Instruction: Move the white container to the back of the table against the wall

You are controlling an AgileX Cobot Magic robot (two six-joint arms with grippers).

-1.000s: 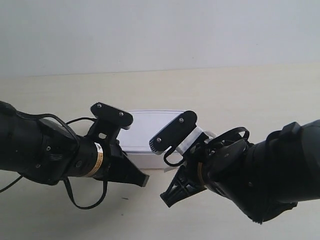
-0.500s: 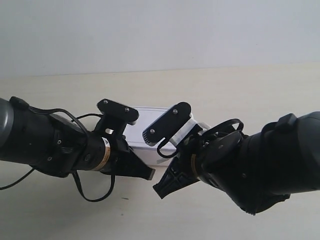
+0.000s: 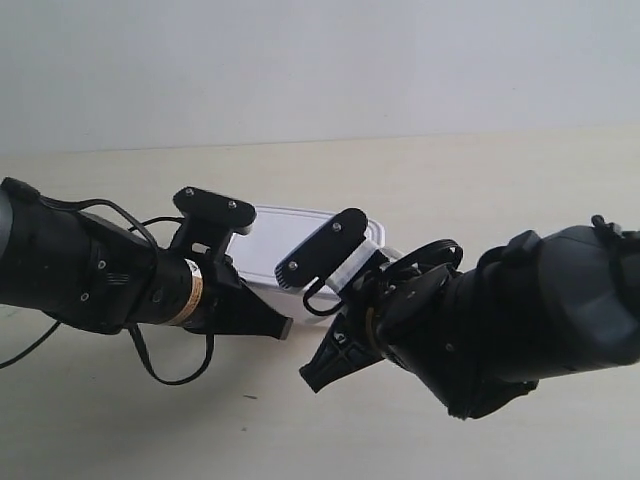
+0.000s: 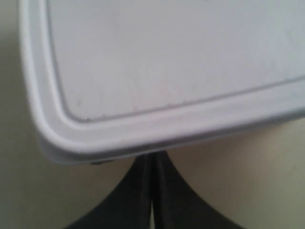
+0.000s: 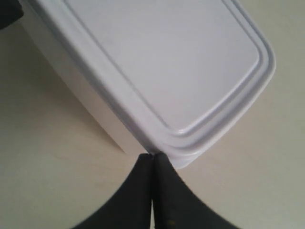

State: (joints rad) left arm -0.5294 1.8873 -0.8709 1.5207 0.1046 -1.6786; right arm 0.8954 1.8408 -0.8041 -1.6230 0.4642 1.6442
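Touching near side of white container (image 3: 300, 238), left gripper (image 4: 152, 161) and right gripper (image 5: 152, 158) are seen closed, nothing held; wall (image 3: 320, 70) judged straight beyond container, well apart.

White container (image 4: 167, 71), pale beige table (image 3: 500, 180), plain grey-white wall (image 3: 320, 70), left pincer (image 4: 151, 160) and right pincer (image 5: 152, 157) — black

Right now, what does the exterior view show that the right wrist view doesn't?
Exterior only: the arm at the exterior view's left, the arm at the exterior view's right, the wall, and table between it and the white container. Right wrist only: close up, the right gripper shut, tips by the lid's corner rim. Shared: the lidded container on the table.
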